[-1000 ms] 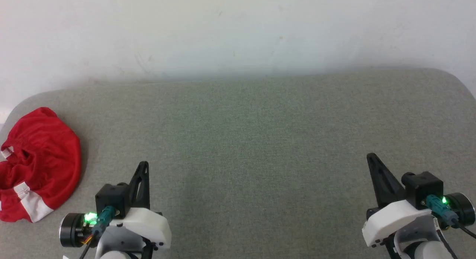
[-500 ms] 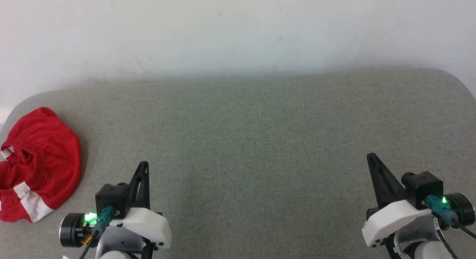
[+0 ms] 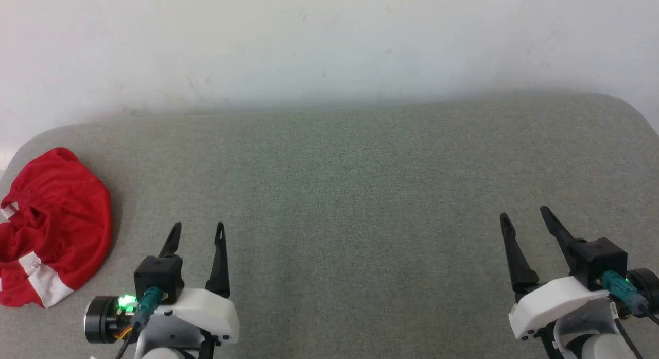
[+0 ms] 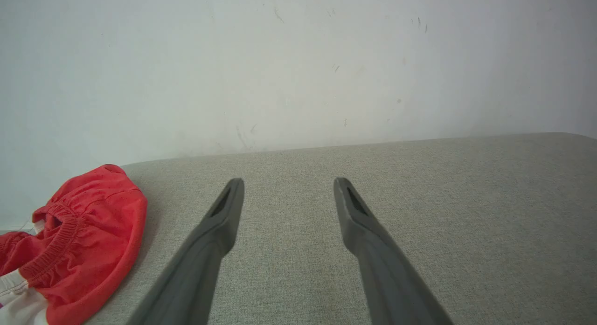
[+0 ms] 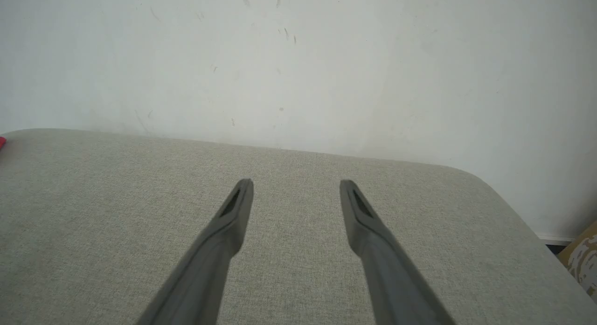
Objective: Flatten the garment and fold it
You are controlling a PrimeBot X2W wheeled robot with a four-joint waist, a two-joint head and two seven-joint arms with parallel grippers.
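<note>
The garment (image 3: 54, 220) lies crumpled at the left edge of the head view on the grey padded surface (image 3: 334, 194), untouched and unflattened. The left gripper (image 3: 198, 226) at lower left and the right gripper (image 3: 524, 213) at lower right hover with jaws apart and empty, seemingly readied for a first grasp.

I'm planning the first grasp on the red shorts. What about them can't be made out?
- Head view: the garment is cut off by the left edge; its crumpled folds hide the legs' layout.
- Left wrist view: the bottom-left corner crops it.
- Right wrist view: a red sliver at the left edge, too small.
</note>
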